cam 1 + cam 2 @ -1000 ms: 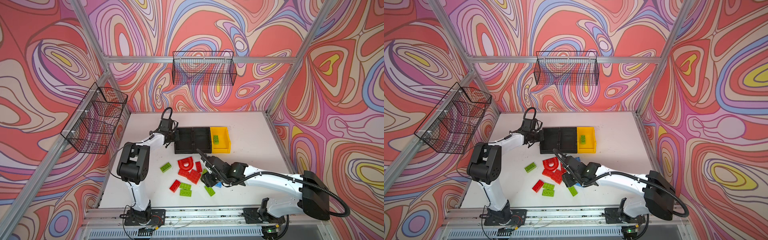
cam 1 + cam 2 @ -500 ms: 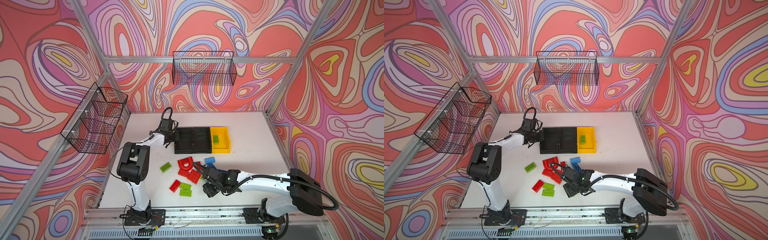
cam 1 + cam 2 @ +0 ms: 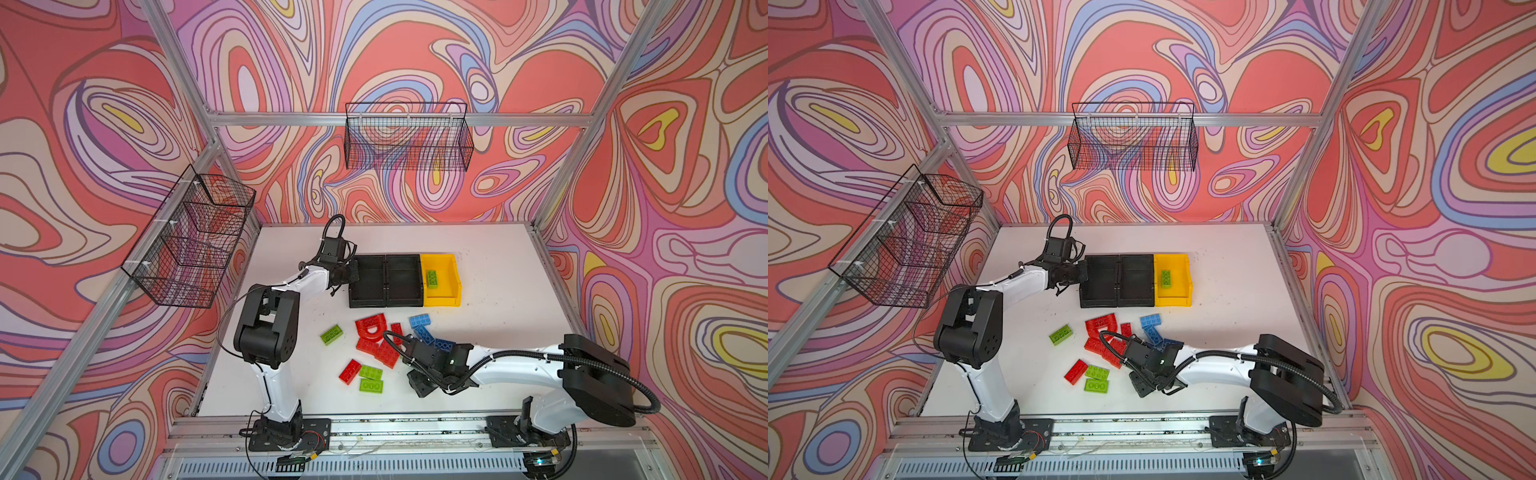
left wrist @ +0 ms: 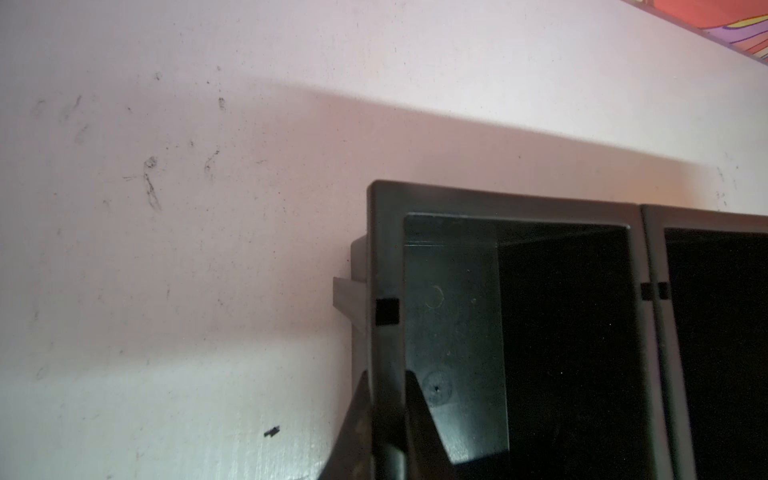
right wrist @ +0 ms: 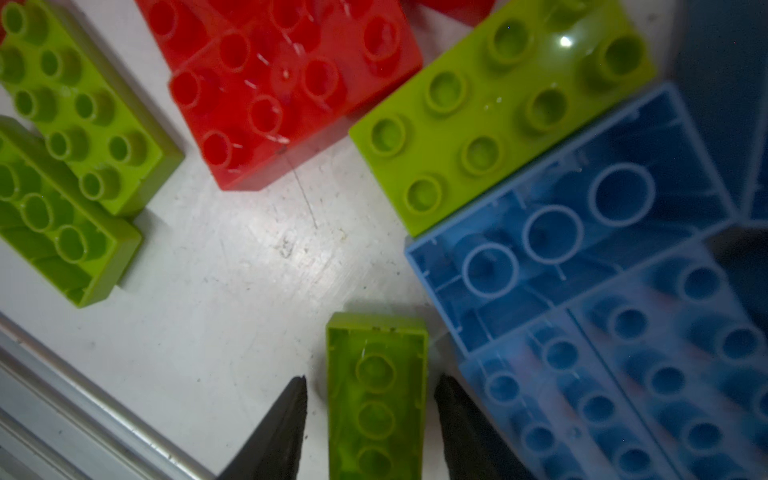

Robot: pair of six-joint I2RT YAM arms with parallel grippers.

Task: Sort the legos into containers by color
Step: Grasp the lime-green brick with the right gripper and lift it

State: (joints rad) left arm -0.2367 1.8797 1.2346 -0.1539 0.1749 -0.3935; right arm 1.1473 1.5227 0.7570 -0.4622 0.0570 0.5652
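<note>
**Item 1: containers.** Three bins joined in a row toward the back of the white surface [image 3: 490, 332]. They are the left black bin [image 3: 368, 282], the middle black bin [image 3: 404, 282] and the yellow bin [image 3: 448, 289] at the right end. One lime green brick [image 3: 431, 278] lies in the yellow bin.

**Item 2: legos, loose on the surface in front of the bins.**
- A red arch [image 3: 371, 326] has red bricks clustered against it.
- A single green brick [image 3: 331, 334] lies apart to the left.
- A lone red brick [image 3: 350, 371] lies just beside two stacked-in-row green bricks [image 3: 370, 372].
- Blue bricks [image 3: 419, 321] lie at the right of the cluster.

**Item 3: left end effector [image 4: 386, 376].** Clamped on the outer side wall of the left black bin, one finger inside and one outside.

**Item 4: right end effector [image 5: 374, 378].** Low at the near edge of the pile, fingers apart. It straddles an upturned green brick [image 5: 376, 436], with a thin gap showing on each side. Blue bricks lie just beside it.
</note>
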